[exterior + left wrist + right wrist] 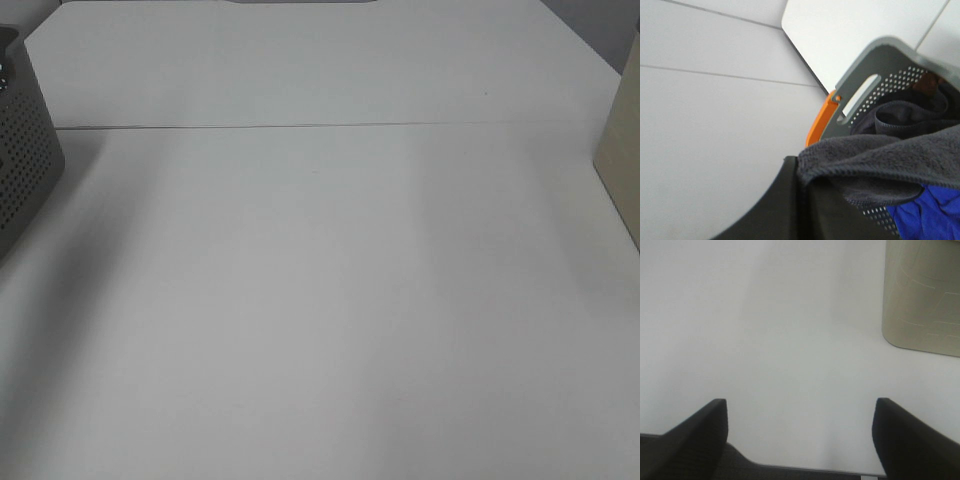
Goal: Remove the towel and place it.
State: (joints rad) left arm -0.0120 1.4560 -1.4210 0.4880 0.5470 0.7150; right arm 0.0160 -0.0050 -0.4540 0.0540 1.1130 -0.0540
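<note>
The dark charcoal towel (pixel 885 157) shows only in the left wrist view. It hangs in folds over and inside the grey perforated basket (pixel 875 60). My left gripper (pixel 801 170) has its two dark fingers (pixel 782 205) pressed together, with the towel's hemmed edge coming out at their tips. My right gripper (pixel 800 412) is open and empty over the bare white table (pixel 790 330). Neither gripper shows in the exterior high view. There, only the basket's side (pixel 25 160) shows at the left edge.
A beige container (pixel 622 150) stands at the table's right edge and also shows in the right wrist view (pixel 922 295). A blue cloth (pixel 930 215) lies in the basket under the towel. An orange part (pixel 821 120) sits beside the basket's handle slot.
</note>
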